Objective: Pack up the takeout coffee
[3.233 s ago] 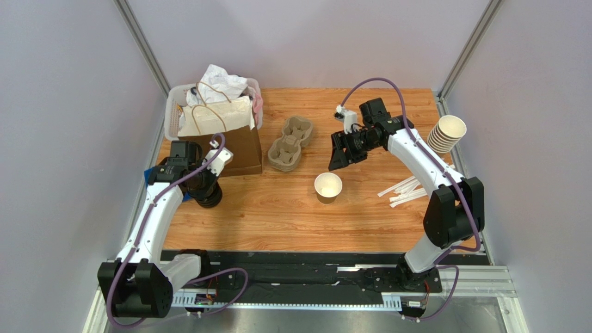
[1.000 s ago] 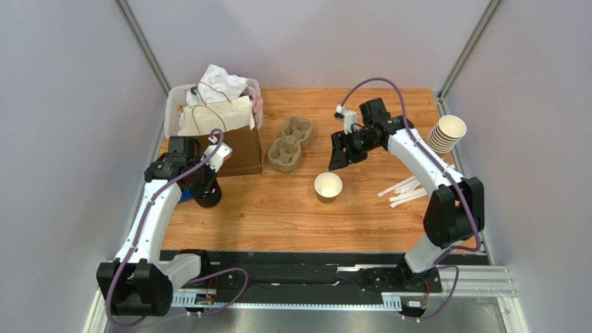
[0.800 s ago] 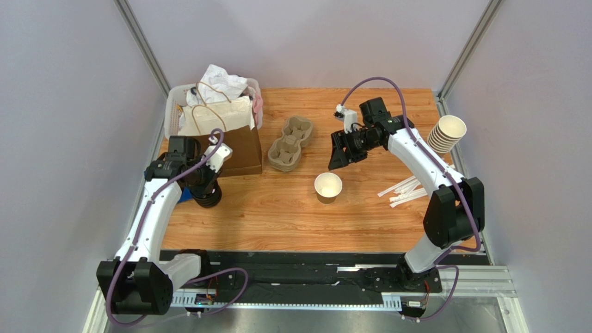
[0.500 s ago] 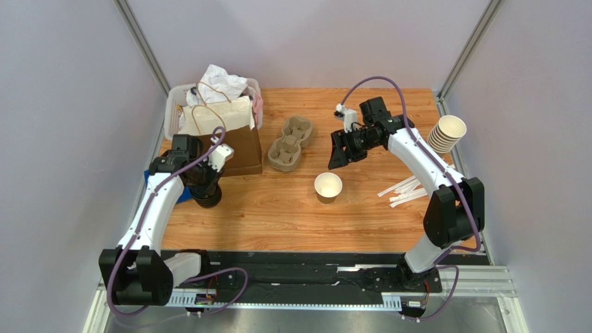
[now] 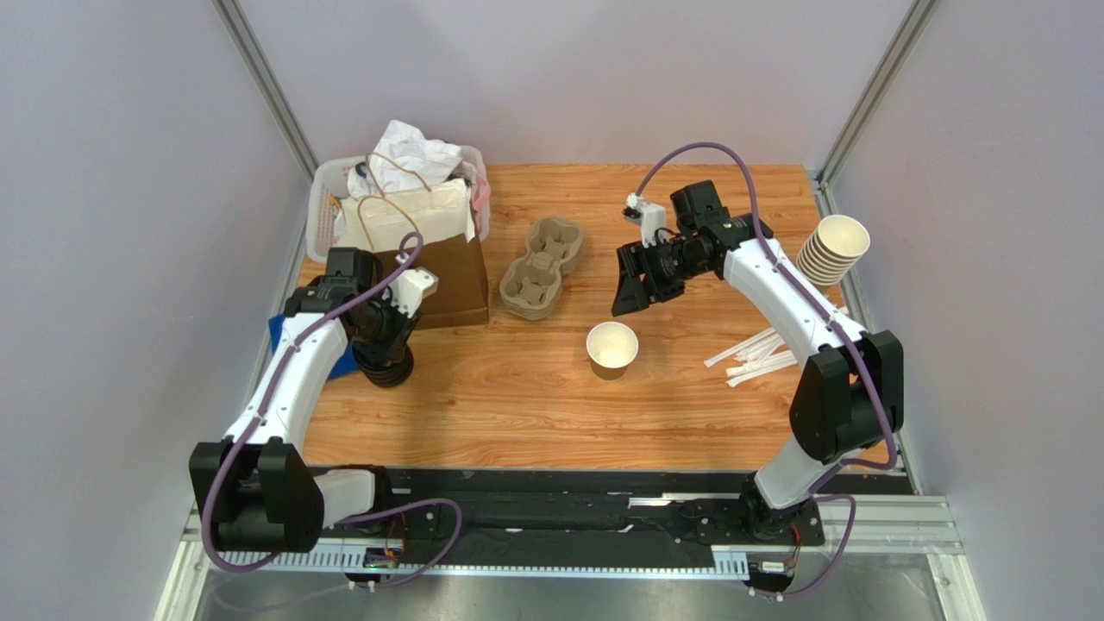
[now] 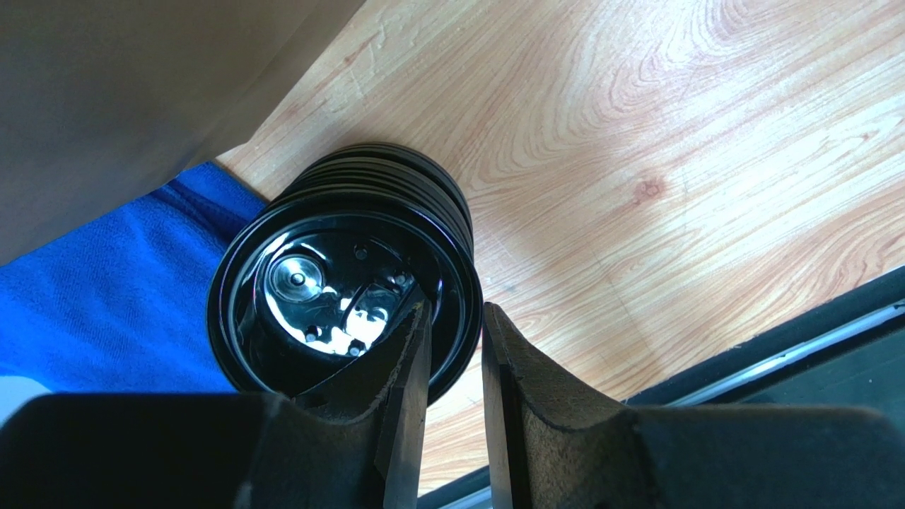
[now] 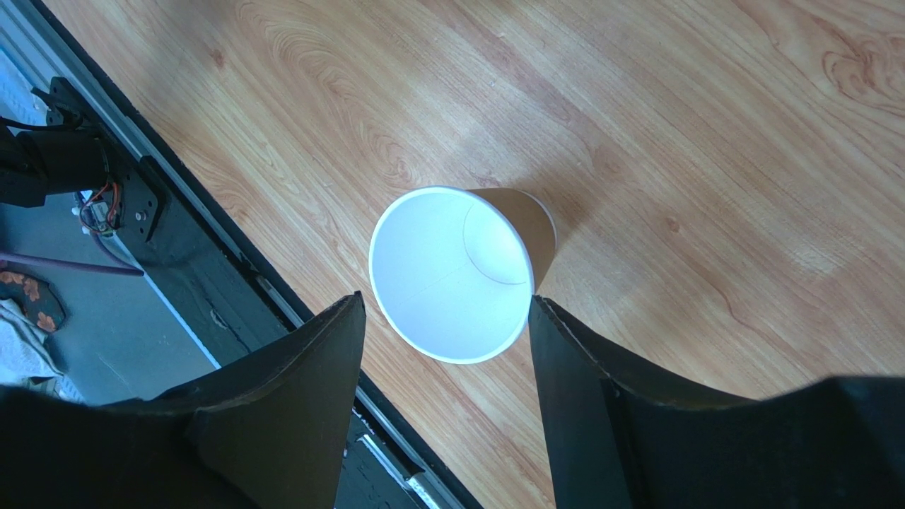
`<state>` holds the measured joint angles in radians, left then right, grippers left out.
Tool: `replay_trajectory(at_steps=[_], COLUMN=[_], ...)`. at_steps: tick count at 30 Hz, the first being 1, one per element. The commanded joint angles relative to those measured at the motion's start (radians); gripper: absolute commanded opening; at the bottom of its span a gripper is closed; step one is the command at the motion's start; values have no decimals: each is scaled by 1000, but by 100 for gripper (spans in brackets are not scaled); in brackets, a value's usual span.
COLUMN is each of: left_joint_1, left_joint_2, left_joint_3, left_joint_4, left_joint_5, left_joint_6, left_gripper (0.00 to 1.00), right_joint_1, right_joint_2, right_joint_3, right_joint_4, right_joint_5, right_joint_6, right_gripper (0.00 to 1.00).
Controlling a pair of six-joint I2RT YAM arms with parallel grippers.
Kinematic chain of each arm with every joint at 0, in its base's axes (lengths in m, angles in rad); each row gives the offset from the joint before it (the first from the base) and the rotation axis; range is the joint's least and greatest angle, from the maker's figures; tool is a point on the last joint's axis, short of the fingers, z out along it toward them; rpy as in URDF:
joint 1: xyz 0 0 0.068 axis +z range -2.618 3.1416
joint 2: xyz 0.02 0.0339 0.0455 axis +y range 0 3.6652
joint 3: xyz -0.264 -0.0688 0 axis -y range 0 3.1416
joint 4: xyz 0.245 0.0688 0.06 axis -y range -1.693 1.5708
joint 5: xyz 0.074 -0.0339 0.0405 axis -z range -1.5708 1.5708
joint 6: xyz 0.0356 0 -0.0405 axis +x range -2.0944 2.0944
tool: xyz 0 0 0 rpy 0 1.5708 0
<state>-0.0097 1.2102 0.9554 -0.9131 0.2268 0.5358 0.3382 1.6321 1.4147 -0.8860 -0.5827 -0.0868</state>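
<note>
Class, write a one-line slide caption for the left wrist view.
Left gripper straddling the rim of the top black lid on a stack, wooden table beneath.

A wooden table (image 5: 544, 388) with warm orange grain fills the middle of the top view, evenly lit, with only soft shadows. Plain lilac-grey walls (image 5: 117, 194) close it in at left, back and right — slanted aluminium posts (image 5: 268, 84) stand in the upper corners. Along the bottom edge a black rail (image 5: 570, 502) runs above a strip of grey brushed metal (image 5: 583, 598).
</note>
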Motion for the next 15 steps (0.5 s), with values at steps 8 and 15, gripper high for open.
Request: replay_trajectory(at_steps=[8, 15], left_joint_1=[-9, -13], left_joint_2=[15, 15], left_joint_3=[-29, -40], left_joint_4=[48, 56], left_joint_5=[25, 22], left_joint_6=[-19, -23], left_gripper=[31, 32], right_joint_1=[4, 4], right_joint_2=[-18, -18], right_joint_3=[35, 33], right_joint_4=[-2, -2], right_joint_5=[-12, -12], right_joint_6=[-2, -1], right_gripper=[62, 62])
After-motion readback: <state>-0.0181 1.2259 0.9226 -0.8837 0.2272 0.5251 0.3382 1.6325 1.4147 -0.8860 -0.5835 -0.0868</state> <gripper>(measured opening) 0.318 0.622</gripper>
